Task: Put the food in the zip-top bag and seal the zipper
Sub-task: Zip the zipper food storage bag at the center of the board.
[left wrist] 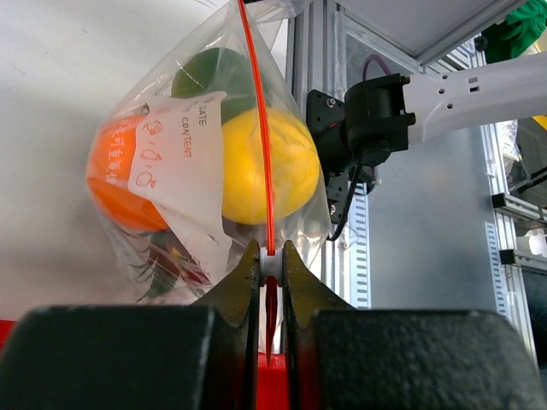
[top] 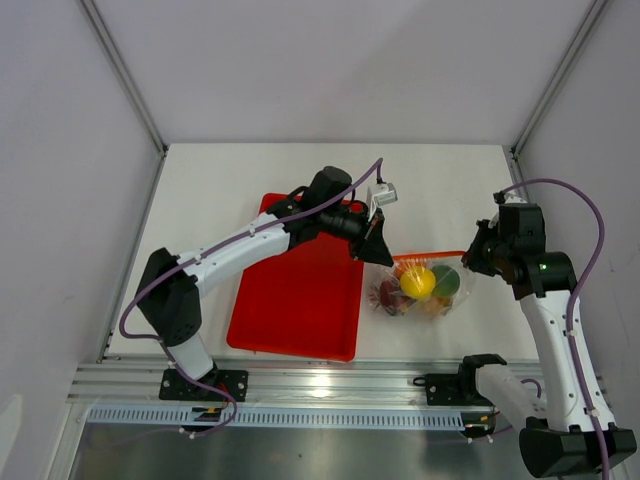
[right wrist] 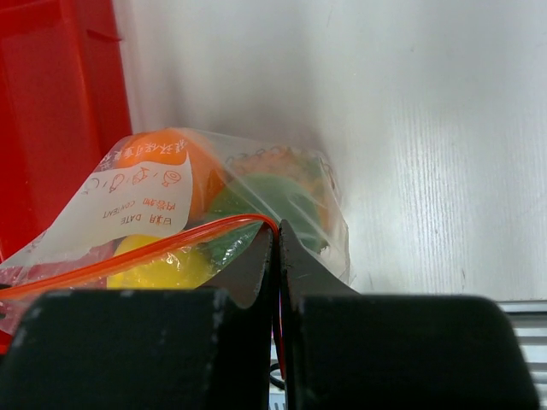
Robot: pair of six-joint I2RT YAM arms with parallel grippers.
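Both zipper [top: 430, 256] ends are pinched. Beside the red tray [top: 295, 310], the left tool [top: 381, 254] is closed on its left end; the zip-top bag [top: 400, 298] of toy fruits [top: 418, 282] rests on the tabletop [top: 430, 190]; the right tool [top: 470, 257] clamps the right end.

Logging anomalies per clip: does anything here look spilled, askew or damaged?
Nothing stands out. The food sits inside the zip-top bag beside the red tray, none loose, and the left gripper and right gripper each pinch one end of the taut zipper.
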